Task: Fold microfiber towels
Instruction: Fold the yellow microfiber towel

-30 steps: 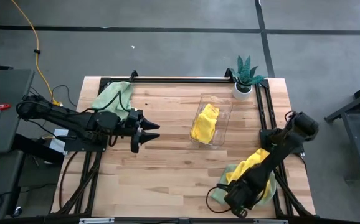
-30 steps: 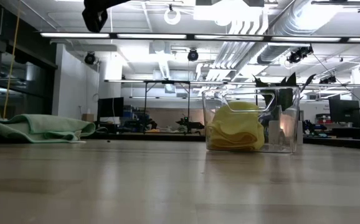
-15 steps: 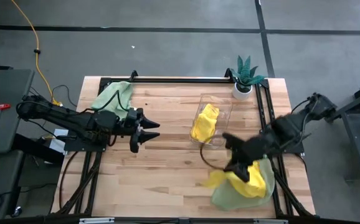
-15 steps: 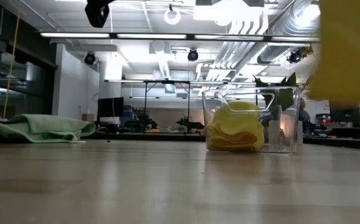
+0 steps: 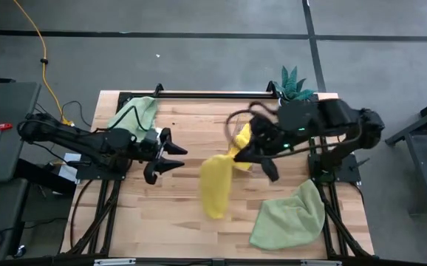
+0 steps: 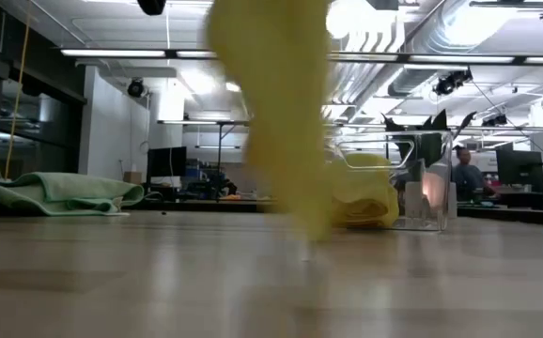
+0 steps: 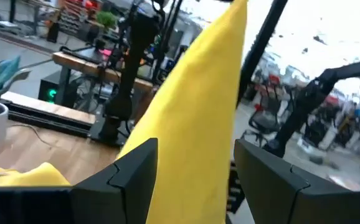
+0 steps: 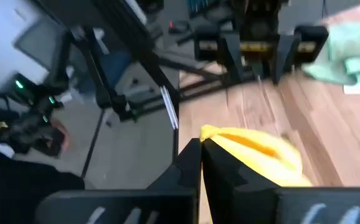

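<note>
One sage towel (image 5: 289,219) lay flat at five o'clock on the tabletop (image 5: 191,203), probably awaiting folding. Mid-table, the right hand (image 5: 252,154) was clamped on a hanging yellow towel (image 5: 215,185), seemingly carrying it toward clear working space. At nine o'clock the left hand (image 5: 171,157) waited with fingers apart, and another green towel (image 5: 134,114) sat at eleven.

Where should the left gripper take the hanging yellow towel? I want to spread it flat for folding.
The yellow towel hangs from the right gripper, pinched at its top, lower end free. My guess: the open left gripper should come in from its own side, low, and pinch a bottom corner.
</note>
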